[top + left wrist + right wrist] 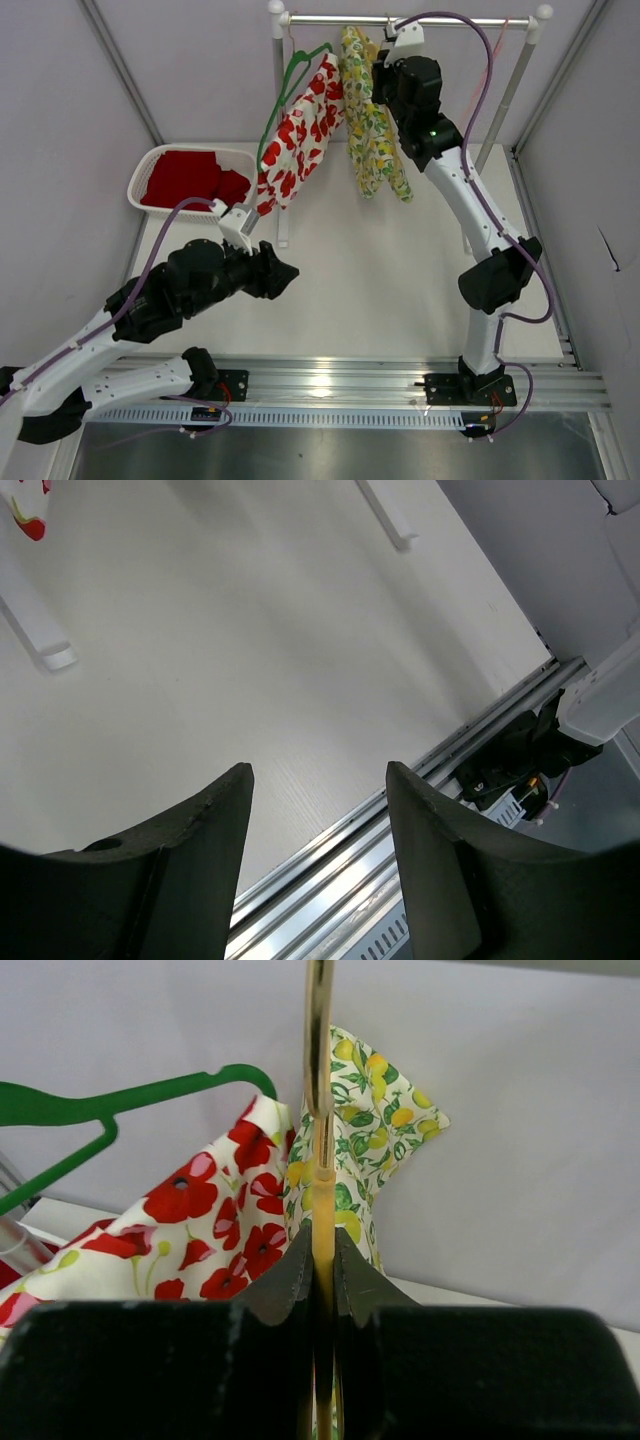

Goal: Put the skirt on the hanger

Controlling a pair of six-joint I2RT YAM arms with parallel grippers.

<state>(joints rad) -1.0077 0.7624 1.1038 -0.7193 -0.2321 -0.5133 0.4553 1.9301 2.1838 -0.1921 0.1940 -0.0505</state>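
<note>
A lemon-print skirt [372,130] hangs on a yellow hanger [322,1210] with a metal hook [318,1030]. My right gripper [385,75] is shut on this hanger's neck just under the clothes rail [450,19]. In the right wrist view the gripper [322,1245] pinches the yellow stem, with the lemon skirt [380,1120] behind it. A red poppy skirt [298,140] hangs on a green hanger [290,85] to the left. My left gripper [285,272] is open and empty, well above the table; the left wrist view shows only bare table between the gripper's [318,780] jaws.
A white basket [150,165] with red clothes [190,178] sits at the back left. The rack's white feet [50,650] rest on the table. An aluminium rail [330,385] runs along the near edge. The poppy skirt [200,1230] and green hanger [100,1110] are left of my right gripper.
</note>
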